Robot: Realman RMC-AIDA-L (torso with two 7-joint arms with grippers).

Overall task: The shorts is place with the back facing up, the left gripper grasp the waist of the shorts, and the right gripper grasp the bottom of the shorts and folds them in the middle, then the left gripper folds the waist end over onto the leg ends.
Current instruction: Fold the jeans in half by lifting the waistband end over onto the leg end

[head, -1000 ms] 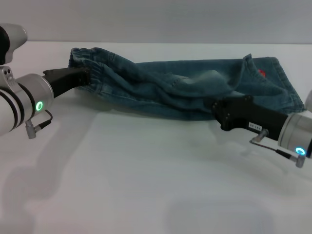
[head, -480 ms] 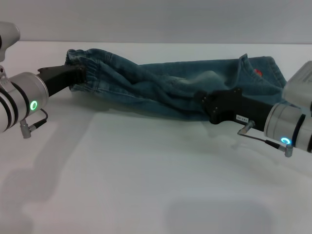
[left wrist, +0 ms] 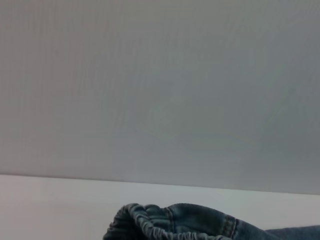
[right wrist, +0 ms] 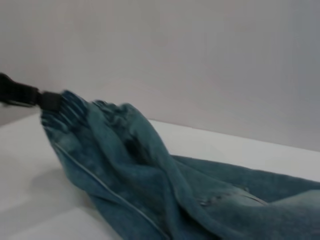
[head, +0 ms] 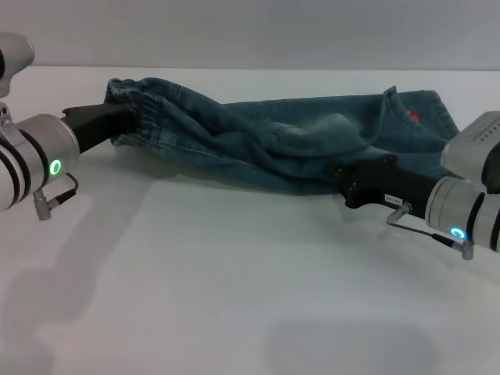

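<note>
Across the far half of the white table (head: 234,281) lie the blue faded-wash denim shorts (head: 281,144), rumpled; at far left the black two-fingered left gripper (head: 131,119) pinches their gathered elastic waist (head: 144,98) — lifted slightly; the black right gripper (head: 348,178) touches the near edge at right, grip unclear.

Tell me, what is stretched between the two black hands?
In the head view, the rumpled blue denim shorts lie between them, from the waistband at the left hand to the near edge at the right hand.
</note>
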